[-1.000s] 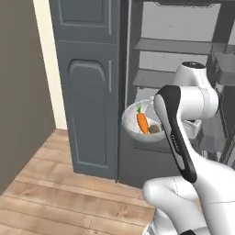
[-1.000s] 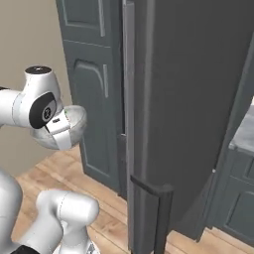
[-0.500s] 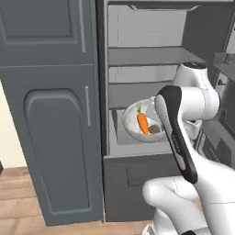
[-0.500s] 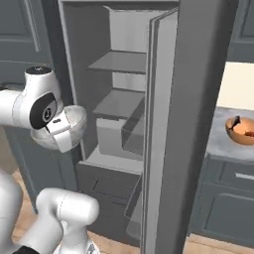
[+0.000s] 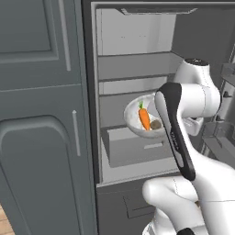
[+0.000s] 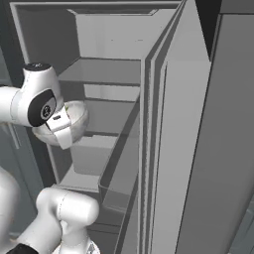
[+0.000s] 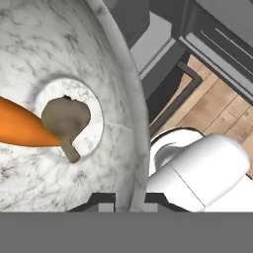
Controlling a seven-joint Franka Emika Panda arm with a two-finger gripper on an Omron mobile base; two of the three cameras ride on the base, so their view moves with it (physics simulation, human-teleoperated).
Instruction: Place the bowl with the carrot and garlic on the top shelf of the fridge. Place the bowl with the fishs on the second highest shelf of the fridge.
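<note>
Arm raised, elbow bent before the open fridge — gripper pinching the marbled bowl's rim, holding it level.

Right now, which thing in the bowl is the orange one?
The carrot is the orange one, long with a green top. The garlic lying beside it in the marbled white bowl is a small greyish-brown lump.

pale bowl before open fridge
</note>
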